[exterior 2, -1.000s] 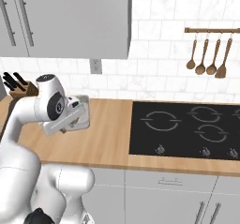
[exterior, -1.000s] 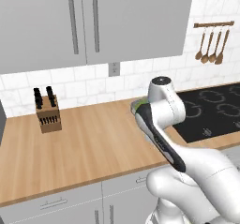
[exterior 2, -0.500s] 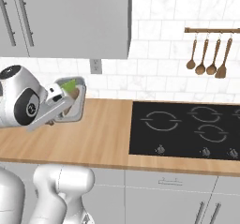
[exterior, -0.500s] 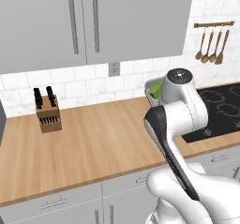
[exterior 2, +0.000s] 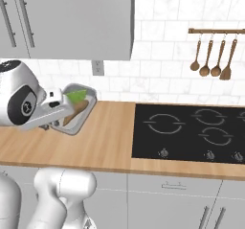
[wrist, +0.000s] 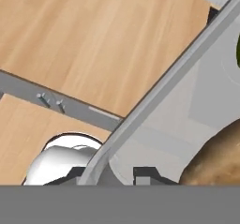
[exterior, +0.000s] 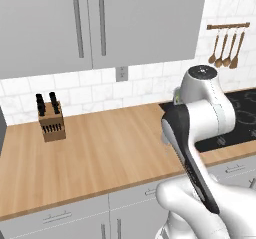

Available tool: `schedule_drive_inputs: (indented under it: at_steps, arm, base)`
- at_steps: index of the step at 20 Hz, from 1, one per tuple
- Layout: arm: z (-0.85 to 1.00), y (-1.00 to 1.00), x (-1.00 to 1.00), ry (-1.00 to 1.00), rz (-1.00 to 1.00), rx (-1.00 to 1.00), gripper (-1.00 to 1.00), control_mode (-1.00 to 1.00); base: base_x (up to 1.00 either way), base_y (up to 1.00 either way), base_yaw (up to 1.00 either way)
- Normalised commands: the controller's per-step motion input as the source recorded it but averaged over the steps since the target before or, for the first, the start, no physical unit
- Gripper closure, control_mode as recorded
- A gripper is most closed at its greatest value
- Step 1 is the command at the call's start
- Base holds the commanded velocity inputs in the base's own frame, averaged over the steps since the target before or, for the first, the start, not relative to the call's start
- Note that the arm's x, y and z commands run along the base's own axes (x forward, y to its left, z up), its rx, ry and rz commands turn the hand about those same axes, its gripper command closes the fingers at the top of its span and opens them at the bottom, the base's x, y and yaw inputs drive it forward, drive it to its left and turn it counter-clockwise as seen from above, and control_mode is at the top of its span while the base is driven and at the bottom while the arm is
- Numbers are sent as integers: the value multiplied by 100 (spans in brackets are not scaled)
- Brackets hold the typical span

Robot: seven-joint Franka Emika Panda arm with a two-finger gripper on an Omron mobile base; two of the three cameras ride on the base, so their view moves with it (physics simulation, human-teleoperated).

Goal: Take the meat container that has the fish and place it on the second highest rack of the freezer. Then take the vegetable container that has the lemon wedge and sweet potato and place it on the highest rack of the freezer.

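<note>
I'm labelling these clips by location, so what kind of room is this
A kitchen, rendered: a black cooktop set in a wooden counter, a knife block by the tiled wall, and wooden utensils hanging on a rail.

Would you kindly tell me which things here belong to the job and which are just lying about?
Job:
- vegetable container, tilted, its rim in the pincer
- lemon wedge
- sweet potato

Lying about:
- knife block
- cooktop
- hanging utensils
- wall cabinets

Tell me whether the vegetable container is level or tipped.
Tipped. In the right base view the vegetable container hangs off the counter in the claw, its opening tilted toward the camera.
</note>
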Motion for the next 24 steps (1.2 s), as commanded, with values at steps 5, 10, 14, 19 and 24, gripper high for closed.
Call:
schedule_drive_inputs:
  at_steps: [5,10,14,19,24]
  arm:
    - [0,0,-16,7,-18,11,100,-100]
    - [0,0,-21,1,-4,4,100,100]
    - [0,0,0,0,0,0,100,100]
    - [0,0,0,0,0,0,100,100]
    - [0,0,0,0,0,0,100,100]
  base:
    - [0,0,0]
    - [-54,41,0]
    - [-59,98,1]
    - [-40,100,22]
    - [-56,100,23]
